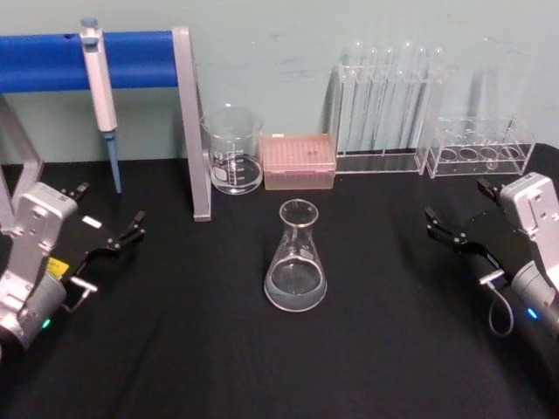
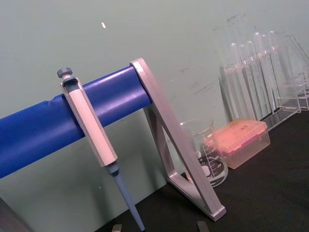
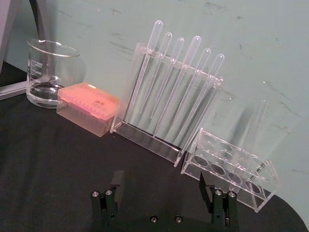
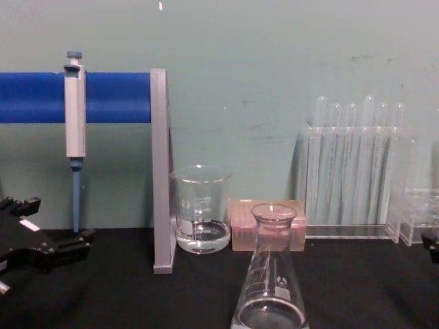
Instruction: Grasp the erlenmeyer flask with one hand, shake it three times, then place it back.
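Note:
The erlenmeyer flask (image 1: 296,258) stands upright on the black table at the centre, clear glass with a little liquid in its base; the chest view shows the flask (image 4: 271,284) close in front. My left gripper (image 1: 108,211) rests open at the table's left side, well apart from the flask, and appears as the left gripper (image 4: 57,223) at the chest view's left edge. My right gripper (image 1: 458,204) sits open at the right side, also clear of the flask. In the right wrist view the right gripper (image 3: 161,186) holds nothing.
Behind the flask stand a beaker (image 1: 233,150) and a pink tip box (image 1: 300,161). A pipette (image 1: 101,87) hangs on a blue bar with a grey metal post (image 1: 194,122). A tube rack (image 1: 384,113) and a low clear rack (image 1: 479,147) stand at the back right.

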